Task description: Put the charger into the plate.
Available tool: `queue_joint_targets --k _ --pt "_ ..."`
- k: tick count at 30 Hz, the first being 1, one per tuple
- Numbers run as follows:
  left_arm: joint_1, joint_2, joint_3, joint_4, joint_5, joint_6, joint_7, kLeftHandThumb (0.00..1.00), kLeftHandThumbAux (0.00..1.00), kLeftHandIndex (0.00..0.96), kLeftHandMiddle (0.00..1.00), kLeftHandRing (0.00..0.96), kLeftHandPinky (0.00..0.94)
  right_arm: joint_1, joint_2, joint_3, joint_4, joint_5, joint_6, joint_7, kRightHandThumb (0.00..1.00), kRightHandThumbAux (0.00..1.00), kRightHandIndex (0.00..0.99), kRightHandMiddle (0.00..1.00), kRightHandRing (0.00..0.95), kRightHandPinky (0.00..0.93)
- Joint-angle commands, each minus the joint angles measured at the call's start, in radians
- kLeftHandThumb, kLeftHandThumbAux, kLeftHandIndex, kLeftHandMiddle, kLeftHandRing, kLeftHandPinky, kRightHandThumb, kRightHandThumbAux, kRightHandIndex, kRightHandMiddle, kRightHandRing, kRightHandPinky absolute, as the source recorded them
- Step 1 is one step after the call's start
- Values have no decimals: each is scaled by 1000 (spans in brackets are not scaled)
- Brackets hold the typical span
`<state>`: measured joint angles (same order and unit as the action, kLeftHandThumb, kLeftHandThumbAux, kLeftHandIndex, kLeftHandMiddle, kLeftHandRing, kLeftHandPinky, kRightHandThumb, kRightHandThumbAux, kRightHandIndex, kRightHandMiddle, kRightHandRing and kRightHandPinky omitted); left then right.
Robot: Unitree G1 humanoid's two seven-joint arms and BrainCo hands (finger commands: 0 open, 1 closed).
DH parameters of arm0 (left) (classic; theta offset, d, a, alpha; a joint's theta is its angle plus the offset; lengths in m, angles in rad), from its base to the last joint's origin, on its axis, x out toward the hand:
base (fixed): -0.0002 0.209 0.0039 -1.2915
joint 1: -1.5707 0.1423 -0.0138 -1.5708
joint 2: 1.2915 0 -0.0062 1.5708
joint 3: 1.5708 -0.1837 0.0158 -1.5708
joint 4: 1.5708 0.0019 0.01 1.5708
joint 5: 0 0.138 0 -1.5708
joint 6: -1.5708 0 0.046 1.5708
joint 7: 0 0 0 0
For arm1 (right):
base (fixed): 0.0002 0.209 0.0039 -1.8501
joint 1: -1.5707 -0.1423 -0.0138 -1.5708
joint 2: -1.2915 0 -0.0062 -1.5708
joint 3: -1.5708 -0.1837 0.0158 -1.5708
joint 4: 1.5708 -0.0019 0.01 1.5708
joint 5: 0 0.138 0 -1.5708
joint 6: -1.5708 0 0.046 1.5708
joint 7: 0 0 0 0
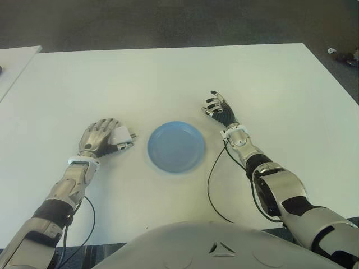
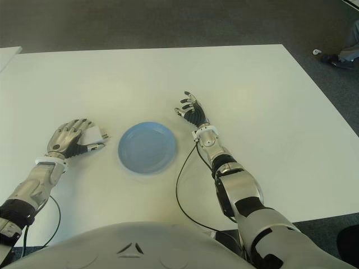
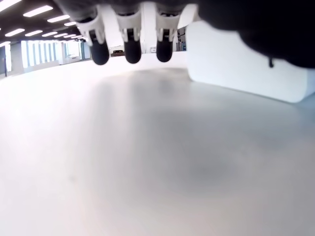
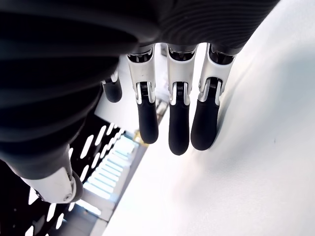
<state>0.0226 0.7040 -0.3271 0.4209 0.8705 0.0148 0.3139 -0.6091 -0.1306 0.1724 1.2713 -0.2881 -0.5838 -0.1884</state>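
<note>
The white charger (image 1: pixel 120 134) lies on the white table (image 1: pixel 168 78), its metal prongs pointing toward the round blue plate (image 1: pixel 176 146), which has nothing in it. My left hand (image 1: pixel 102 138) is flat and low on the table just left of the plate. The charger sits in the gap between its thumb and index finger. In the left wrist view the charger (image 3: pixel 246 64) stands on the tabletop beside the loosely extended fingertips (image 3: pixel 132 49), which do not close on it. My right hand (image 1: pixel 220 110) shows right of the plate, fingers spread and holding nothing.
A black cable (image 1: pixel 211 185) runs from my right forearm in a loop over the table near the front edge. Another white table's corner (image 1: pixel 14 59) shows at the far left. Dark floor lies beyond the table's far edge.
</note>
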Motion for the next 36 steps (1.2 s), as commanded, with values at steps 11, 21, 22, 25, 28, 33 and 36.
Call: queue_joint_targets --k 11,21,22,25,28,33,36 --pt "48 -14 -45 27 1 7 -59 134 189 0 0 0 0 70 23 24 57 -30 66 43 20 643 65 291 336 343" --pt "45 -21 -45 39 -8 1 -52 140 201 0 0 0 24 69 25 22 57 -27 69 44 36 649 62 282 330 341" --pt "44 -21 -45 40 -9 1 -53 141 203 0 0 0 33 69 25 22 57 -27 69 45 37 649 61 281 330 341" --pt "44 -23 -43 28 -18 7 -67 157 220 8 18 15 95 68 26 22 57 -27 69 44 42 648 59 280 330 343" --pt "53 -25 -32 5 -33 17 -80 214 252 90 134 141 224 67 26 24 57 -29 69 40 46 649 57 278 331 349" --pt "70 -34 -12 -25 -59 33 -76 475 342 332 520 525 571 66 26 27 58 -33 73 36 39 658 53 280 332 335" --pt "77 -45 -2 -45 -69 53 -77 577 389 434 628 625 661 65 26 27 59 -33 74 37 32 659 49 282 333 328"
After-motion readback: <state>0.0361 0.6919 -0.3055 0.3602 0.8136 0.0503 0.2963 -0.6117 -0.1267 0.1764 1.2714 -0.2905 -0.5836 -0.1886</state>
